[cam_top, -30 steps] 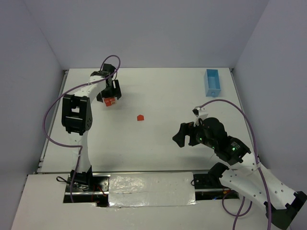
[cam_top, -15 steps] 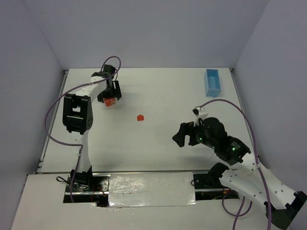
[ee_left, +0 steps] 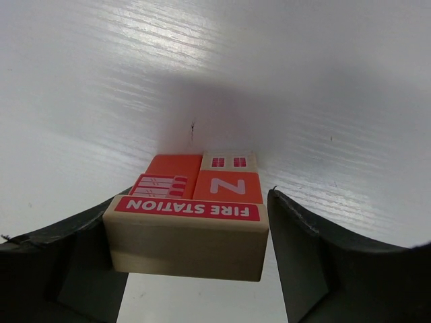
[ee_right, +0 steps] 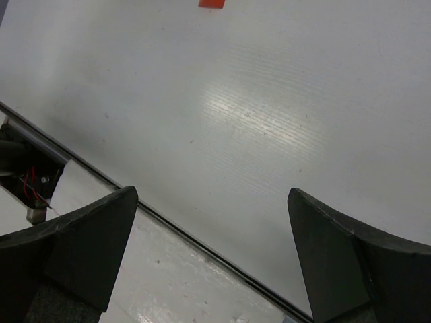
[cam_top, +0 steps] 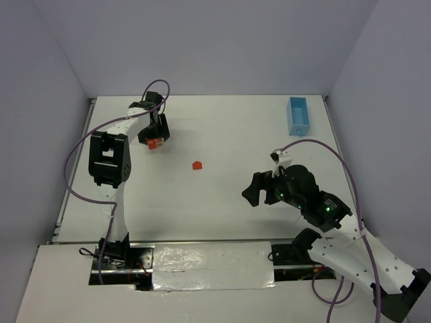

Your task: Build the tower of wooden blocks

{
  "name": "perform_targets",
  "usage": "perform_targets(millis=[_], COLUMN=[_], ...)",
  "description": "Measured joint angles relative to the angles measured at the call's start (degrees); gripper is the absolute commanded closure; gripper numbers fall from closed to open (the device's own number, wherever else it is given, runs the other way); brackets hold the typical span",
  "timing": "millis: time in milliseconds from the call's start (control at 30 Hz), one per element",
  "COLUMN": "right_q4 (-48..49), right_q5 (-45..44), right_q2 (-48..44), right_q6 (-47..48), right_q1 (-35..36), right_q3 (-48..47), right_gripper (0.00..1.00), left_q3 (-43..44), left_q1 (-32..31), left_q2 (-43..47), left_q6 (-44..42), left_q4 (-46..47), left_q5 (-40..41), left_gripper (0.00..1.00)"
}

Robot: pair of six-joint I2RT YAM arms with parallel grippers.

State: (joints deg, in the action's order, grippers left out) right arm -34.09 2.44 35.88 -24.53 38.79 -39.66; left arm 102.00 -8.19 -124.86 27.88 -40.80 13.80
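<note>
Left gripper [cam_top: 155, 140], ten o'clock on the table [cam_top: 236, 128]: I have its jaws flanking the FIRE STATION bar [ee_left: 187, 242], which lies against the red-orange blocks [ee_left: 202, 180], for alignment. Whether it grips the bar I cannot tell. Right gripper [ee_right: 212, 194], four o'clock: spread wide, empty, parked clear.

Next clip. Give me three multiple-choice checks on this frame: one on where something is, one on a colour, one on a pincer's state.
1. Where does the light-blue tray sit?
A) near-left corner
B) far-right part of the table
C) mid-table

2. What colour is the lone block at mid-table?
A) red-orange
B) green
C) pale blue

3. How is the right pincer?
A) shut on a block
B) open and empty
C) shut and empty

Answers:
1 B: the top view shows it by the far right edge.
2 A: it shows red-orange against the white surface.
3 B: its wrist view shows only bare table between wide-set jaws.
</note>
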Motion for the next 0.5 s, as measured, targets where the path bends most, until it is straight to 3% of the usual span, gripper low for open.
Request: perform_targets(millis=[500], right_q4=[0.2], right_q5=[0.0], right_q2=[0.0], right_q6=[0.0], right_q1=[0.0], right_q3=[0.7], right_gripper=[0.0], left_q3=[-0.2], left_q1=[0.0], left_q2=[0.0], left_q6=[0.8], left_q4=[0.1], left_q5=[0.0], left_gripper=[0.17])
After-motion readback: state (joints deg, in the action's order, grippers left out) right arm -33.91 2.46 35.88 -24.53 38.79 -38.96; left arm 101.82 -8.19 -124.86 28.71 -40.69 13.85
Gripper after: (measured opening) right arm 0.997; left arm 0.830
